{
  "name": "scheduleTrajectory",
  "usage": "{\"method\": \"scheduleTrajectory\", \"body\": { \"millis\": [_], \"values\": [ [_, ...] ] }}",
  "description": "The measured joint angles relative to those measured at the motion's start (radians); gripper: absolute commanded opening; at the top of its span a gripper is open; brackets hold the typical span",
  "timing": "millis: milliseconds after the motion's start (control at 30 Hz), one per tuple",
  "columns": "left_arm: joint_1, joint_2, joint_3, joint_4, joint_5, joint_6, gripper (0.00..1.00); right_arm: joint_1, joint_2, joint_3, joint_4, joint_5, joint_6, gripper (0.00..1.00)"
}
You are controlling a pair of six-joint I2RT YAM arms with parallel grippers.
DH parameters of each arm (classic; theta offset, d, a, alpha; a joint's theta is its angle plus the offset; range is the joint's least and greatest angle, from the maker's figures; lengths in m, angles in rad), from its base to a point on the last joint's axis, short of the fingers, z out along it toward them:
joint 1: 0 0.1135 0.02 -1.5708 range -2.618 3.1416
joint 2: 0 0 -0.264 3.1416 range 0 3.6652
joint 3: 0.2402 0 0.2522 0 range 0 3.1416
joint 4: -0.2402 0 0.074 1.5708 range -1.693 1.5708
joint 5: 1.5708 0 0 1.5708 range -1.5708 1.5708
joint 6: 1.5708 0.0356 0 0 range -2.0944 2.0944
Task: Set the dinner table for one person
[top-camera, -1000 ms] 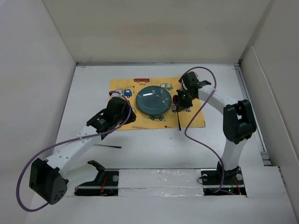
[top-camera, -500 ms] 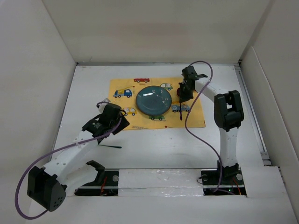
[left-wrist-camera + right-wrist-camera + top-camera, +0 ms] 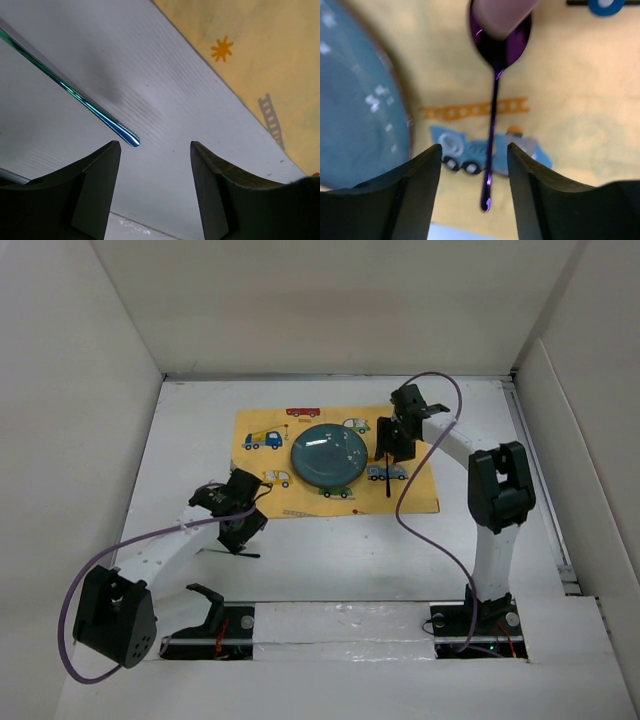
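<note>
White counter (image 3: 330,560): matte, plain, roughly square; it is the whole floor of the enclosure and carries everything else.
Walls (image 3: 330,310): plain white panels rising from the counter's edges at 9, 12 and 3 o'clock.
Mat (image 3: 420,495): yellow cloth printed with toy cars, flat on the counter, toward 12 o'clock from its middle and slightly skewed.
Plate (image 3: 328,456): round, grey-blue, on the middle of the mat.
Spoon (image 3: 387,475): purple, flat on the mat at the plate's 3 o'clock, bowl toward 12, handle toward 6.
Utensil (image 3: 232,553): thin, with a blue-green sheen, on bare counter at the mat's 7 o'clock, apart from the mat.
Left hand (image 3: 243,528): fingers spread, gripping nothing, over bare counter between the utensil and the mat's near corner; the utensil's tip lies just beside one finger.
Right hand (image 3: 392,440): fingers spread over the spoon, whose handle shows in the gap between them, unpinched.
</note>
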Motion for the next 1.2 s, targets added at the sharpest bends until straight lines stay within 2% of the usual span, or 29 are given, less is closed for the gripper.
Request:
{"method": "scheduleTrajectory", "body": {
  "millis": [167, 200, 233, 300, 400, 667, 800, 1200],
  "values": [
    [0.123, -0.001, 0.0, -0.024, 0.002, -0.029, 0.47, 0.045, -0.192, -0.127, 0.029, -0.033, 0.003, 0.61],
    [0.172, -0.007, -0.001, -0.025, 0.001, -0.027, 0.47, 0.059, -0.237, -0.159, 0.039, -0.036, 0.005, 0.61],
    [0.22, -0.016, -0.002, -0.025, 0.0, -0.023, 0.47, 0.072, -0.281, -0.195, 0.053, -0.041, 0.006, 0.55],
    [0.316, -0.036, -0.003, -0.025, -0.001, -0.009, 0.47, 0.099, -0.364, -0.266, 0.076, -0.063, 0.008, 0.5],
    [0.406, -0.041, -0.003, -0.027, -0.008, 0.009, 0.5, 0.125, -0.462, -0.365, 0.104, -0.11, 0.012, 0.48],
    [0.417, 0.093, -0.003, -0.068, 0.035, 0.007, 0.51, 0.14, -0.547, -0.439, 0.124, -0.167, 0.014, 0.49],
    [0.417, 0.102, -0.002, -0.081, 0.047, -0.019, 0.49, 0.12, -0.575, -0.449, 0.133, -0.191, 0.014, 0.49],
    [0.417, 0.243, 0.055, -0.118, -0.005, -0.067, 0.46, 0.061, -0.62, -0.453, 0.138, -0.237, 0.015, 0.49]
  ]
}}
